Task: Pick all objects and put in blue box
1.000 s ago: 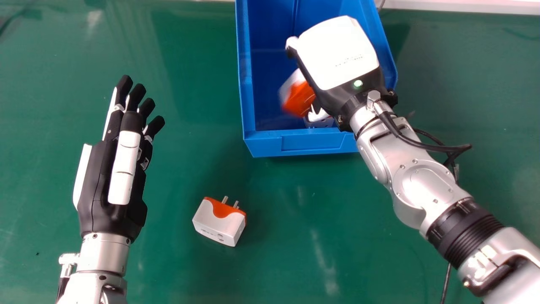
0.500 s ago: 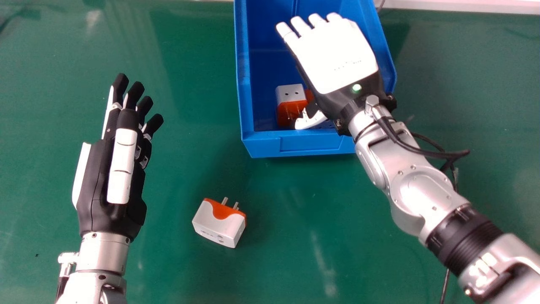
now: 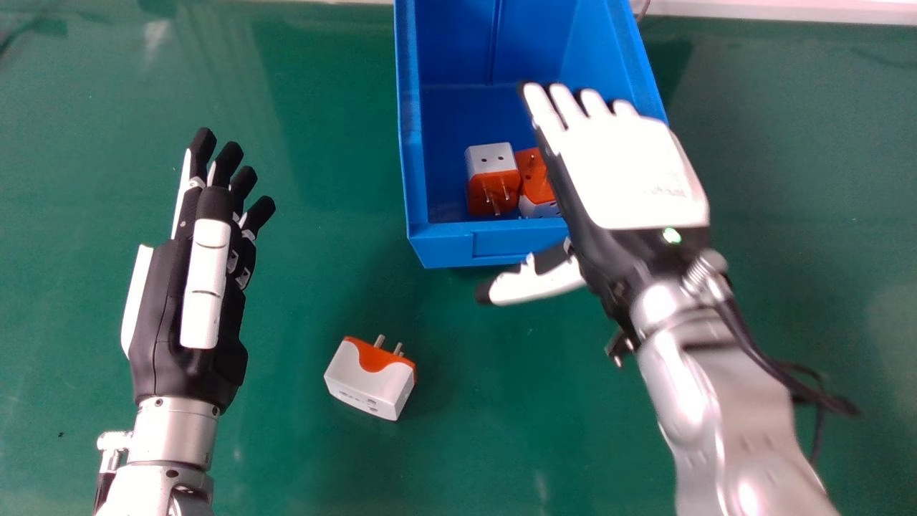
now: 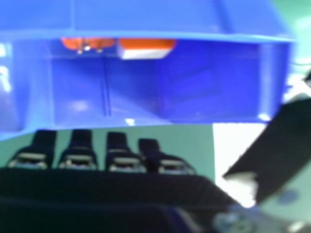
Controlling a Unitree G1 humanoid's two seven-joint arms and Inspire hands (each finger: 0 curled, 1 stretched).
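R fingers (image 3: 566, 107) str., thumb (image 3: 537, 283) out; L fingers (image 3: 203, 142) str.

Head view: from above, I look forward and down across the glossy green tabletop (image 3: 501, 430). Right hand view: from the black-and-white right hand (image 3: 637, 172), I look closer into the open blue plastic box (image 3: 444, 247). Both share the box and two orange-and-white plug adapters (image 3: 491, 183) inside.
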